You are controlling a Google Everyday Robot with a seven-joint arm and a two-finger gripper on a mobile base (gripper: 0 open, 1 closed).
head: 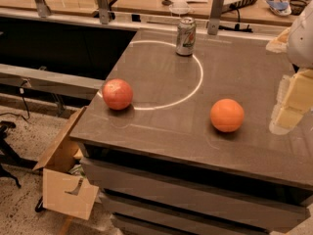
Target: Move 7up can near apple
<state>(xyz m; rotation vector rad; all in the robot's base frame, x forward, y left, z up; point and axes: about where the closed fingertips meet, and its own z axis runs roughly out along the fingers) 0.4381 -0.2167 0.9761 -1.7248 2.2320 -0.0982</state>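
Round orange fruit (227, 115) lower right; mottled reddish apple (117, 94) by grey table's (161, 131) left edge; silvery 7up can (186, 36) upper centre, well apart; gripper (289, 104) far right, grip state unclear.

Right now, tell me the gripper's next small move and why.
Probably swing left and farther back toward the 7up can, which stands upright near the far edge of the counter, well apart from the apple. The gripper hangs at the right edge, beyond the orange.

One 7up can (186, 36), one apple (117, 94), one orange (227, 115), one pincer (288, 104) rightmost.
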